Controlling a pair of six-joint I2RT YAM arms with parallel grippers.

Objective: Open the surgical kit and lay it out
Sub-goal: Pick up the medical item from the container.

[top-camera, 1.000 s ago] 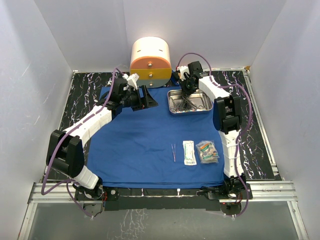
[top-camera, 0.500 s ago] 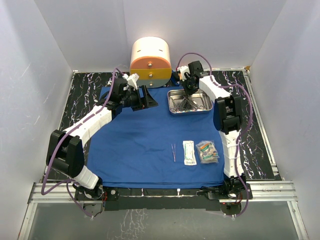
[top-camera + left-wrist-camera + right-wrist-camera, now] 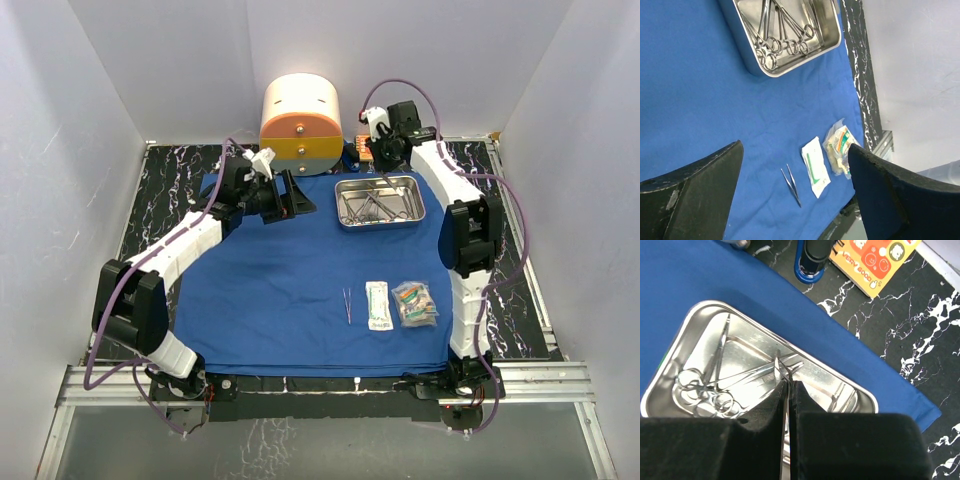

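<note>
On the black marbled tabletop (image 3: 170,180), the blue cloth (image 3: 270,280) is lying spread. The right gripper (image 3: 789,386) is pinching a slim steel instrument (image 3: 785,415) above the steel tray (image 3: 745,350). The tweezers (image 3: 347,304) are lying nearward, nearer this arm, while the left gripper (image 3: 795,146) is gaping empty.

The cloth wrap (image 3: 270,290) covers the table (image 3: 170,180). On its far right sits the steel tray (image 3: 400,190), with forceps (image 3: 370,207) inside. Near its front edge lie tweezers (image 3: 347,304), a packet (image 3: 378,305) and, rightmost, a second packet (image 3: 415,303). Behind stands the drawer container (image 3: 300,125).

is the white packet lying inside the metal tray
No, the white packet lies on the blue cloth between the tweezers and a clear packet, well apart from the metal tray.
</note>
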